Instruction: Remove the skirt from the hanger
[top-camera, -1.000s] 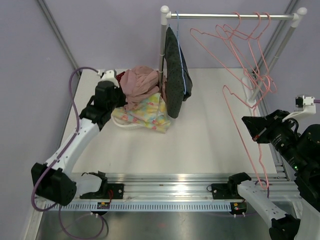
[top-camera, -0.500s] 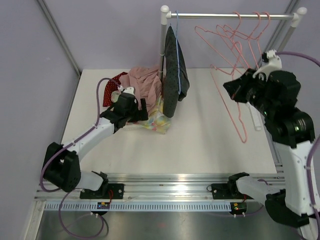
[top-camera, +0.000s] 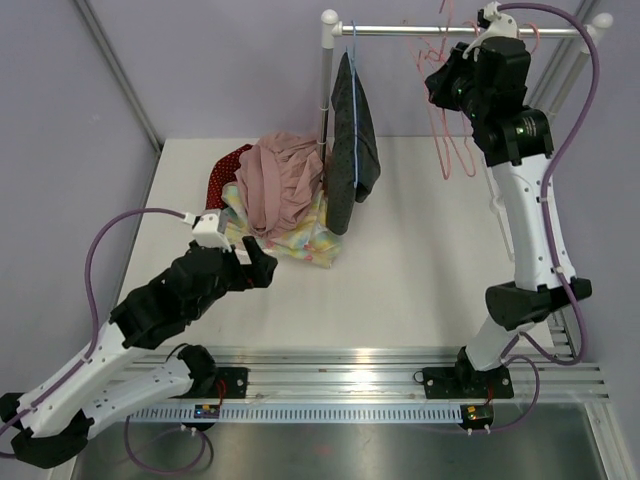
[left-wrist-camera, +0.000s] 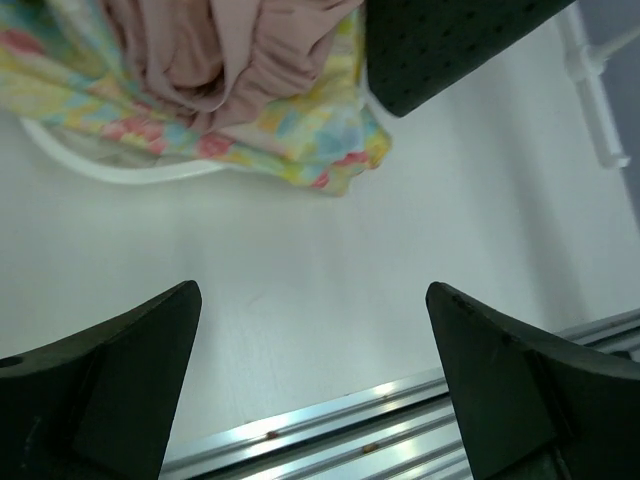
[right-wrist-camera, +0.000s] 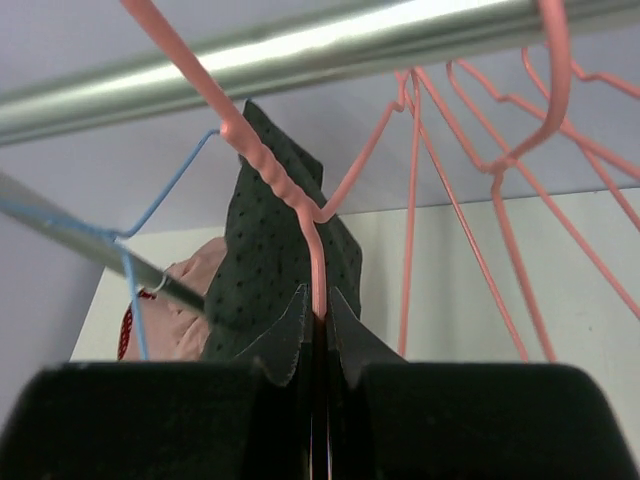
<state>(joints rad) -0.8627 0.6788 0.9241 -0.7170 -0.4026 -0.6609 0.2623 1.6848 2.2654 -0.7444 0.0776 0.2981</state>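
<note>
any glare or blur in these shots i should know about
Top external: sharp, evenly lit, one glare patch on the metal rail at the near edge. Left wrist: the open left pincer is a dark, soft-edged silhouette. Right wrist: strong glare along the clothes rod; the right pincer, shut on a pink hanger, reads nearly black.

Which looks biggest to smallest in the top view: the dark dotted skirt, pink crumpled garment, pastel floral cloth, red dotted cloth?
1. Dark dotted skirt and pink crumpled garment: about alike, not ranked.
2. Pastel floral cloth, partly covered.
3. Red dotted cloth, smallest.
</note>
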